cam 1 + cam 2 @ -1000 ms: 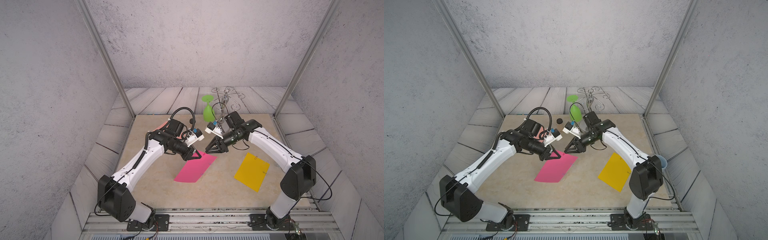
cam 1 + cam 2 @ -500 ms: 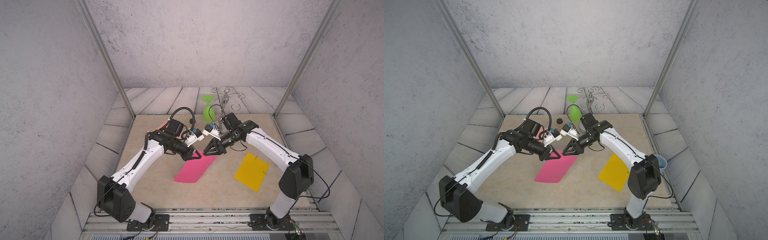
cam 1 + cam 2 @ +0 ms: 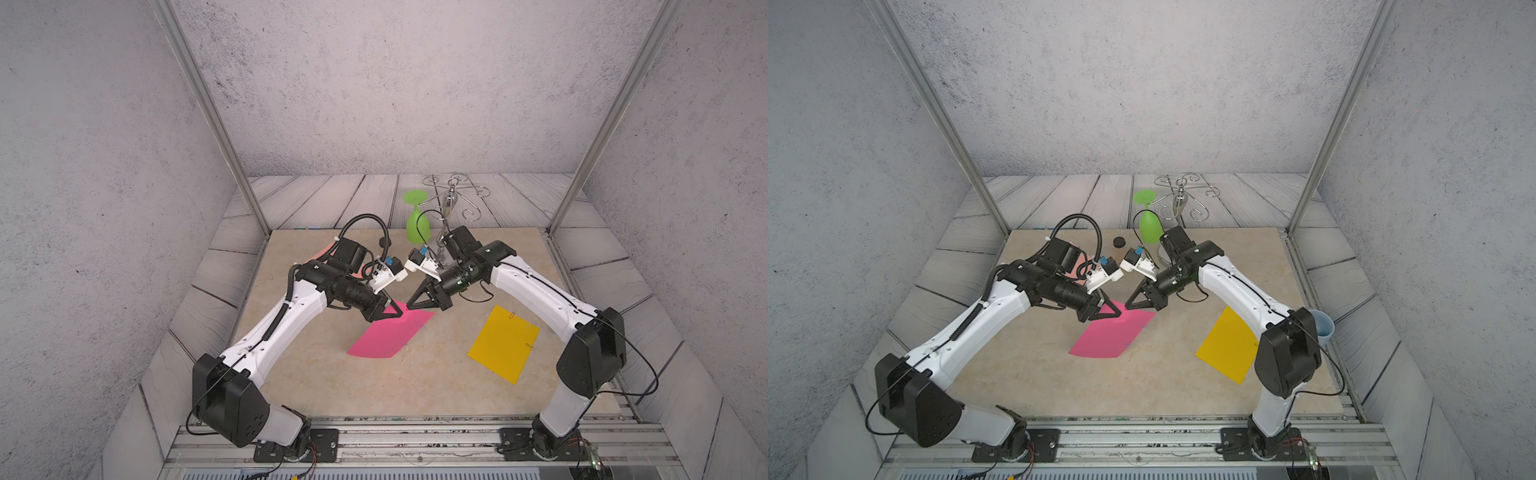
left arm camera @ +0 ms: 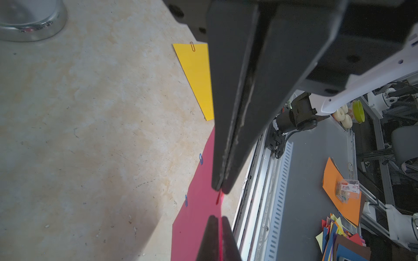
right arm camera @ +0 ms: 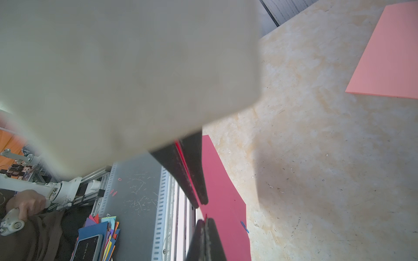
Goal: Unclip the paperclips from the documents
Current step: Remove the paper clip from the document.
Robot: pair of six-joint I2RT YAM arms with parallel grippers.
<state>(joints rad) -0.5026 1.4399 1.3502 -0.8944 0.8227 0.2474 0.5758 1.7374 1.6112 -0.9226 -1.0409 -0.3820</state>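
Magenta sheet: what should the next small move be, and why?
Probably the right fingers should draw the red paperclip straight off the edge: they look shut on it, while the left fingers clamp the magenta sheet beside it.

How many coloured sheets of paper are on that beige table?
3. A magenta sheet in the middle; a yellow sheet nearer the right arm; a salmon sheet at the back, mostly hidden behind the left arm in both top views.
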